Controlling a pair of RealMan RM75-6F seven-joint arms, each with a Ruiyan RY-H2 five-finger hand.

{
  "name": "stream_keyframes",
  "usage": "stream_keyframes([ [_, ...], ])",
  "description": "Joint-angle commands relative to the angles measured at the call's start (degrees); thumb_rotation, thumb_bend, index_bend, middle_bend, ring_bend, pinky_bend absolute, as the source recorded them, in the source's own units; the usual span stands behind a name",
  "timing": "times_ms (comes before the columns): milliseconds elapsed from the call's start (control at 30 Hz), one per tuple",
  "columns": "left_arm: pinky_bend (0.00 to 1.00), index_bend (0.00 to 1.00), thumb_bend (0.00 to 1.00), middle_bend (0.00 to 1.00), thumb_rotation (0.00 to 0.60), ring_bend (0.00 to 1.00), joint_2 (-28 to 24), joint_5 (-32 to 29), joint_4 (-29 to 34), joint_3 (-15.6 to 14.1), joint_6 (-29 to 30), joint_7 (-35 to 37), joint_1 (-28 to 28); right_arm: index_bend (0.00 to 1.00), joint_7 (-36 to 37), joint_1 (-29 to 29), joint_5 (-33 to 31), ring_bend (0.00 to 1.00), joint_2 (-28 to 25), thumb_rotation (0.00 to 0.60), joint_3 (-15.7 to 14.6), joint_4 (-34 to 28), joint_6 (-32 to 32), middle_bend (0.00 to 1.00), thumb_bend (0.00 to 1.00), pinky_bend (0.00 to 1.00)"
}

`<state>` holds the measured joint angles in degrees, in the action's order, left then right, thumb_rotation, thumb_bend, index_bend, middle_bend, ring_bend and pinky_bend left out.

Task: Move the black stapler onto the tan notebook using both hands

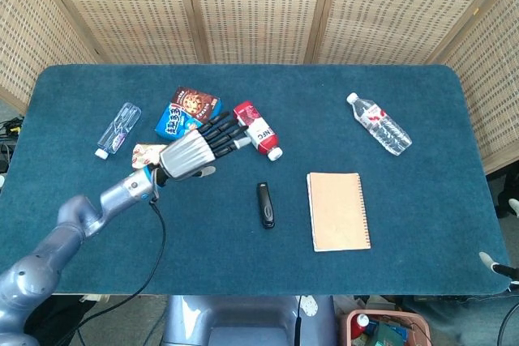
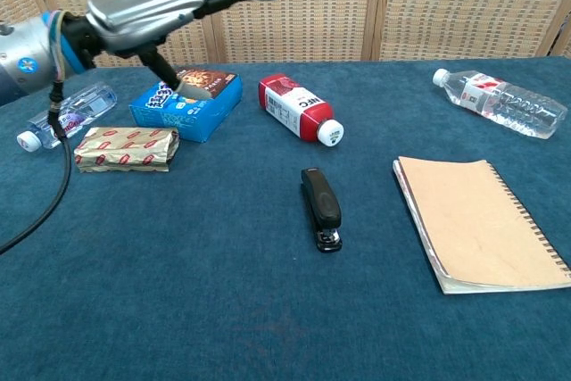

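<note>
The black stapler (image 1: 265, 204) (image 2: 321, 208) lies flat on the blue tablecloth, just left of the tan notebook (image 1: 338, 210) (image 2: 480, 223), with a gap between them. My left hand (image 1: 195, 151) (image 2: 159, 2) is raised above the table to the left of the stapler, fingers stretched out and empty. It hovers near the blue snack box. The right hand shows only at the right edge of the head view.
A blue cookie box (image 1: 188, 117) (image 2: 186, 100), a red-and-white carton (image 1: 257, 129) (image 2: 299, 107), a gold wrapped pack (image 1: 159, 159) (image 2: 126, 148) and a small clear bottle (image 1: 118, 129) (image 2: 65, 116) lie at the back left. A water bottle (image 1: 379, 123) (image 2: 500, 102) lies at the back right.
</note>
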<state>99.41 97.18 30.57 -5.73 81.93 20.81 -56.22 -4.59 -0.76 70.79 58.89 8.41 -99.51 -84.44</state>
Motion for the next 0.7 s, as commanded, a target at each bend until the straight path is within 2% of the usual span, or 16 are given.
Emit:
stream_keyframes([
  [33, 0.0, 0.0, 0.0, 0.0, 0.6, 0.0, -21.2, -15.5, 34.8, 3.7, -9.0, -14.5, 12.5, 0.0, -0.3, 1.8, 3.4, 0.0, 0.9, 0.6, -0.5, 1.7, 1.1, 0.0, 0.0, 0.0],
  [67, 0.0, 0.0, 0.0, 0.0, 0.6, 0.0, -23.6, -17.7, 39.6, 4.0, -9.1, -16.9, 13.8, 0.0, -0.2, 2.2, 4.2, 0.0, 1.1, 0.6, -0.6, 2.3, 1.4, 0.0, 0.0, 0.0],
  [100, 0.0, 0.0, 0.0, 0.0, 0.6, 0.0, -27.9, -22.0, 48.4, 4.3, -7.9, -20.5, 17.0, 0.0, -0.4, 3.2, 6.0, 0.0, 1.5, 0.6, -0.8, 3.8, 2.1, 0.0, 0.0, 0.0],
  [133, 0.0, 0.0, 0.0, 0.0, 0.6, 0.0, -30.2, -24.4, 53.2, 4.4, -6.8, -23.2, 18.9, 0.0, -0.7, 4.1, 7.4, 0.0, 1.7, 0.6, -1.0, 4.9, 2.7, 0.0, 0.0, 0.0],
  [267, 0.0, 0.0, 0.0, 0.0, 0.6, 0.0, -35.6, -29.7, 63.9, 3.5, -1.5, -30.1, 25.1, 0.0, -1.1, 8.7, 14.3, 0.0, 1.9, 0.6, -1.3, 8.9, 5.5, 0.0, 0.0, 0.0],
  [367, 0.0, 0.0, 0.0, 0.0, 0.6, 0.0, -38.3, -33.4, 70.0, 3.4, 2.2, -32.4, 29.6, 0.0, -1.2, 13.4, 20.0, 0.0, 1.7, 0.6, -1.3, 11.5, 8.4, 0.0, 0.0, 0.0],
  [533, 0.0, 0.0, 0.0, 0.0, 0.6, 0.0, -39.2, -33.6, 71.5, 3.4, 4.8, -31.8, 33.8, 0.04, -0.4, 22.1, 30.4, 0.0, 2.3, 0.6, -1.8, 15.2, 12.9, 0.0, 0.0, 0.0],
  [700, 0.0, 0.0, 0.0, 0.0, 0.6, 0.0, -39.2, -32.0, 70.6, 3.9, 5.5, -30.3, 36.1, 0.07, 2.0, 32.8, 42.0, 0.0, 5.4, 0.6, -2.6, 19.4, 16.4, 0.0, 0.0, 0.0],
])
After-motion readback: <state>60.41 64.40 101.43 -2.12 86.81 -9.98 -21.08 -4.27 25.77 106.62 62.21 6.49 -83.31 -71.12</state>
